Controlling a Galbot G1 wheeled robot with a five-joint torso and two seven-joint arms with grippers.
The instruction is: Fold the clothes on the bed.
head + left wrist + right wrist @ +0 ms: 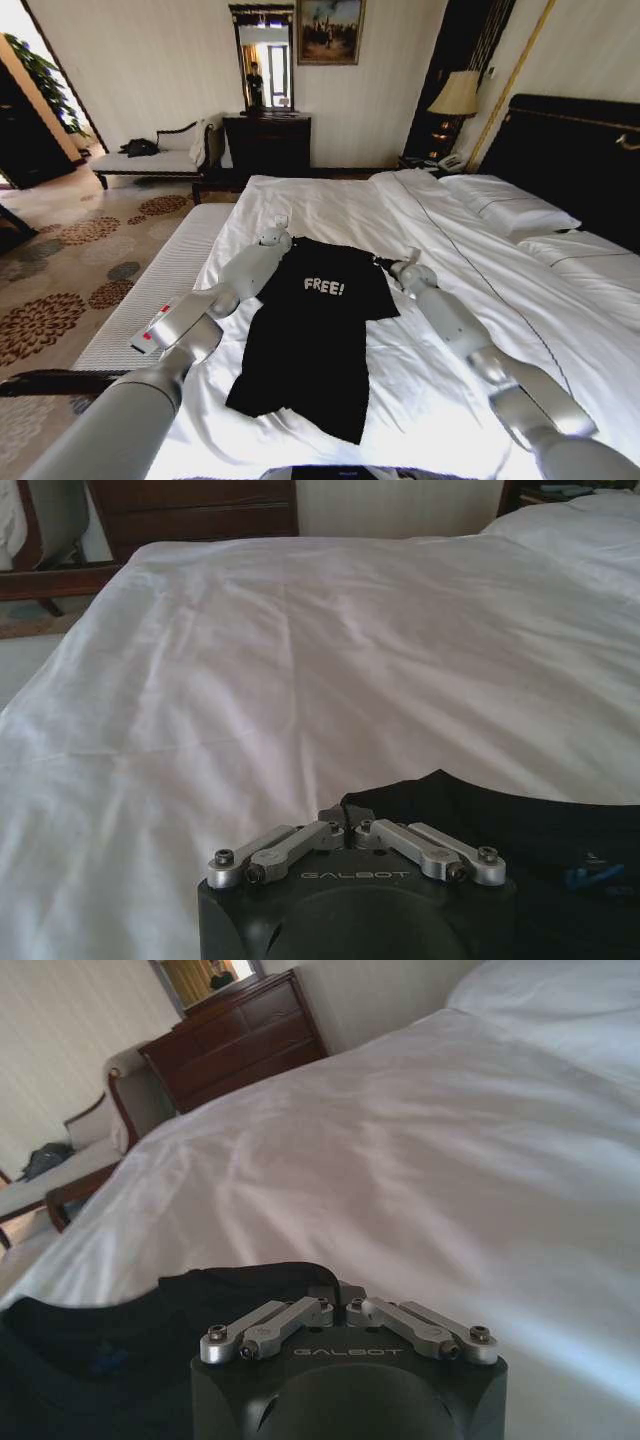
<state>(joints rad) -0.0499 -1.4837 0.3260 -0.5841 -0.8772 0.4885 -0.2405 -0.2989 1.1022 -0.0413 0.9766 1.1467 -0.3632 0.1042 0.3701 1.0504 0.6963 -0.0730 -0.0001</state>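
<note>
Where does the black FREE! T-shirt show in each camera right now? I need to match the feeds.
Head view: black T-shirt is mid-bed, held up between the left gripper and right gripper at its shoulders.
Left wrist view: its edge sits low in the picture, pinched in the shut left gripper.
Right wrist view: its edge is pinched in the shut right gripper.
Shared landmark: dark wooden dresser.

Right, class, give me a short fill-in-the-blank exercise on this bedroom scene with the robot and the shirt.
1. The black T-shirt has the white word ____ across its chest.
2. The lower part of the T-shirt lies on the white ____.
3. The left gripper and the right gripper are both at the shirt's ____ end.

Missing words: FREE!; bed; collar
</note>
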